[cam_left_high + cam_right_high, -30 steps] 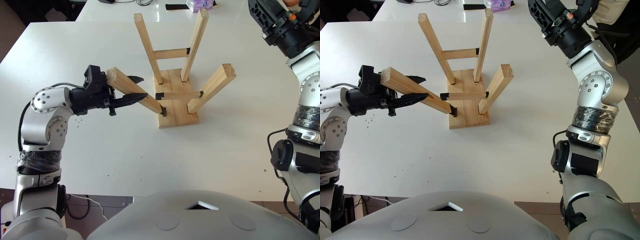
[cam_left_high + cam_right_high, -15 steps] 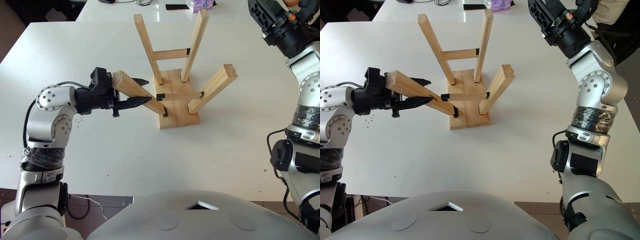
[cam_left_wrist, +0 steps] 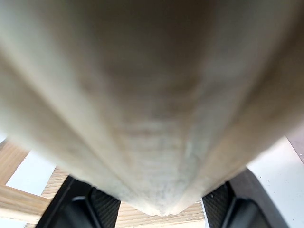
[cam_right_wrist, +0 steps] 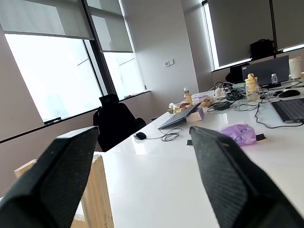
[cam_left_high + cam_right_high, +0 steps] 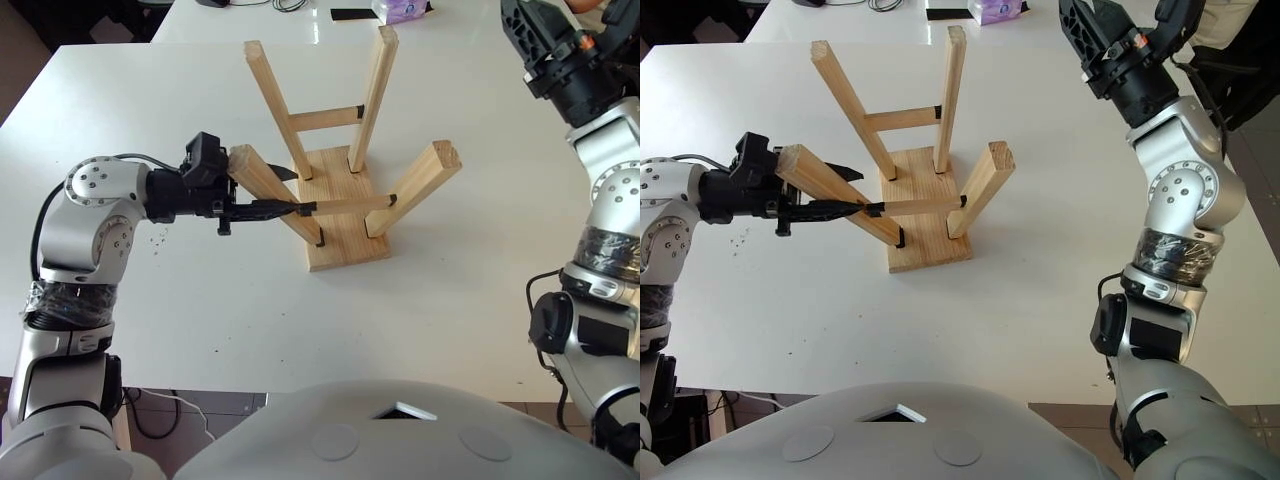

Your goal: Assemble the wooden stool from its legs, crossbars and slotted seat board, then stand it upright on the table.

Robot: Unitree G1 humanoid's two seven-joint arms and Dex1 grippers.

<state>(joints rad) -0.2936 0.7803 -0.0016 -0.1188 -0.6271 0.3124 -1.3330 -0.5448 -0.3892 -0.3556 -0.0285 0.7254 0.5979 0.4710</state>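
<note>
The wooden stool stands upside down mid-table on its seat board, with two legs pointing up and two splayed outward, joined by crossbars. My left gripper is shut on the splayed near-left leg, one finger on each side of it. That leg looms close in the left wrist view, with the fingers beside it. My right gripper hangs high over the table's far right, open and holding nothing, its fingers wide apart.
The white table has free room in front and to the right of the stool. On a second table behind lie a purple pack and a black item. The right wrist view looks over two leg tops into an office.
The stool has slid left and turned slightly, drawn by my left gripper on its leg. My left elbow has risen. The right arm has shifted only a little.
</note>
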